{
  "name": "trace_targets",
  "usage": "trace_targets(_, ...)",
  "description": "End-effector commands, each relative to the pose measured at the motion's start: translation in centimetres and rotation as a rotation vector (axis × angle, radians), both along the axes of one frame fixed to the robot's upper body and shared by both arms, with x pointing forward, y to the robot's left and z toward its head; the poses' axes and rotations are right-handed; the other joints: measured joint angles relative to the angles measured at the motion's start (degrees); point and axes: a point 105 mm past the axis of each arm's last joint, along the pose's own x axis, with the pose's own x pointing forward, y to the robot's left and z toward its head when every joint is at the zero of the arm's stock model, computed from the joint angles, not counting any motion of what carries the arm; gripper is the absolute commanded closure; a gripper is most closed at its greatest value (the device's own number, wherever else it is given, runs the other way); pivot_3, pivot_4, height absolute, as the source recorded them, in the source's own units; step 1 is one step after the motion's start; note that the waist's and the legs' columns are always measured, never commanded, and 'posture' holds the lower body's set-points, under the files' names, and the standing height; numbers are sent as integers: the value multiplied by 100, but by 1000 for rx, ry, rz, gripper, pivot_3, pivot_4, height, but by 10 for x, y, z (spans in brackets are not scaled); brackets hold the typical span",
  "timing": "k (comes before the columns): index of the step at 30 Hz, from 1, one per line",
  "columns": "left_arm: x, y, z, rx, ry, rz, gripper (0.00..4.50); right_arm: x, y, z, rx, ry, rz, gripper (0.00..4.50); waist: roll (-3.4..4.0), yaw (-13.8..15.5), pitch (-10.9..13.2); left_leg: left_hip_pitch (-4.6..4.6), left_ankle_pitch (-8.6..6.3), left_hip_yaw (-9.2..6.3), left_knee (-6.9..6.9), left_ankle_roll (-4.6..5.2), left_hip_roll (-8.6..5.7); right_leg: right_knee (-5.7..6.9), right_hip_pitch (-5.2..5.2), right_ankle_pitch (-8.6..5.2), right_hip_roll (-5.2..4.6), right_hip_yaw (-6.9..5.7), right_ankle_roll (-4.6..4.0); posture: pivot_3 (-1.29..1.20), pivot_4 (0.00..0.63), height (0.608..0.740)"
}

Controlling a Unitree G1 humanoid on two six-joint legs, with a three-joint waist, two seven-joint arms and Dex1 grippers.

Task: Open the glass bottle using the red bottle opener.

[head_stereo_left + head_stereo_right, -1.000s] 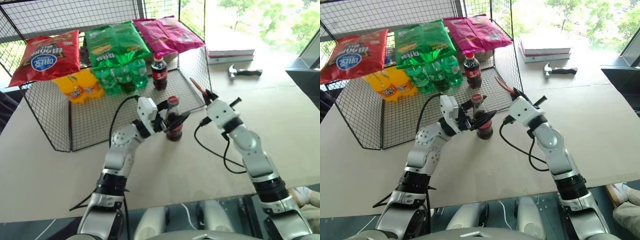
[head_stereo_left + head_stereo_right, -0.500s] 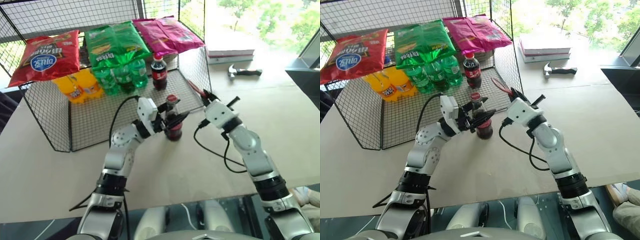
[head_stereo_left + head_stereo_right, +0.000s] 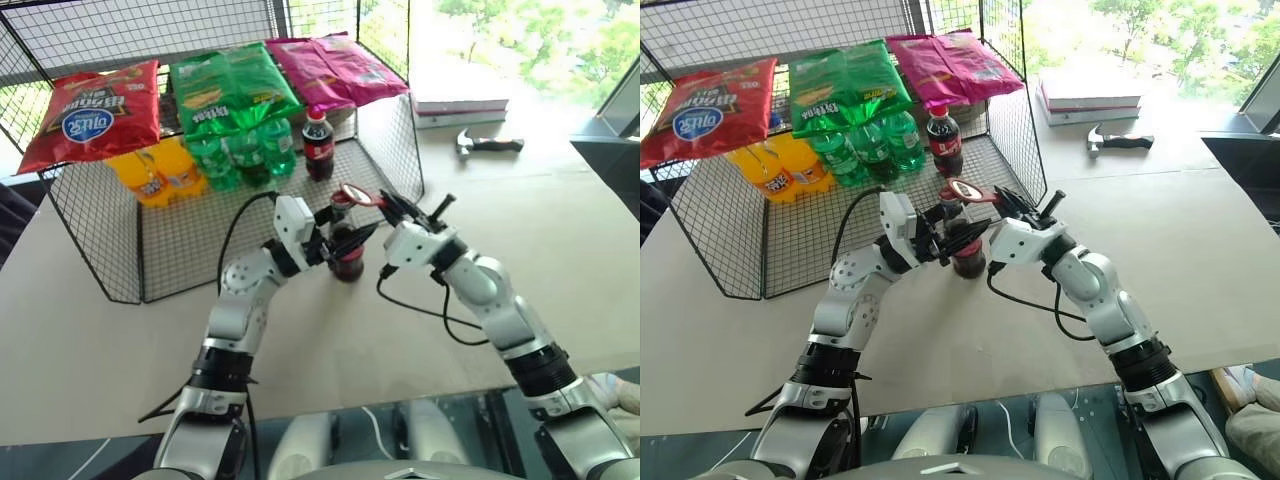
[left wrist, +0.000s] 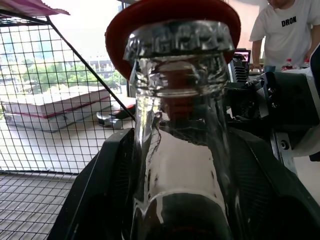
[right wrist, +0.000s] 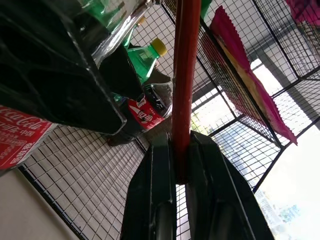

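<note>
Right tool (image 3: 385,207) clamps the red bottle opener (image 3: 362,194), ring toward upright glass bottle (image 3: 346,240)

Three snack bags lie along the top of the wire cage: one red bag (image 3: 90,112), one green bag (image 3: 232,88) and one pink bag (image 3: 335,68). Inside the cage there are two orange soda bottles (image 3: 155,172), at least three green soda bottles (image 3: 245,150) packed close together, and one cola bottle with a red screw cap (image 3: 318,143). On the table by the cage's near edge is one glass bottle (image 3: 345,238), with one red bottle opener (image 3: 358,194) held above the table in the right gripper, and toward the table's far right corner one stack of books (image 3: 462,104) and one hammer (image 3: 489,144).
</note>
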Motion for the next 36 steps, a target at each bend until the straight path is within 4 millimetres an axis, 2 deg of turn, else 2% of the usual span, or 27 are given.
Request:
trace_targets(1, -1, 0, 2, 7, -13, -1, 2274, -8, 19, 1, -42, -59, 71, 4500, 0, -2, 0, 0, 0, 0, 0, 0, 0, 0, 0, 0, 0, 0, 0, 0, 150, 740)
trace_targets(8, -1, 5, 2, 12, -7, 11, 2274, -15, 28, 1, -17, -68, 127, 4500, 0, -3, 0, 4, 0, 2, 0, 0, 3, 0, 4, 0, 0, 1, 0, 0, 150, 740)
trace_targets(20, -2, 3, 0, 13, 6, 5, 2274, -21, 48, -3, -135, -126, 239, 4500, 0, -5, 0, 7, -1, 1, 0, 1, 3, 0, 5, 0, 1, 1, 0, 0, 150, 740)
trace_targets(26, -3, 3, -1, 13, 14, 4, 2274, -25, 51, -3, -150, -138, 272, 4500, 0, 2, 0, 6, -1, 0, 0, 1, 3, 0, 7, 0, 1, 1, 0, 0, 150, 740)
trace_targets(36, -4, -2, -5, 8, 30, -6, 2274, -7, 21, 12, -322, -259, 259, 4500, 0, 5, 0, 8, -2, -1, -3, 3, 1, -3, 10, 0, 0, 0, -1, 0, 150, 740)
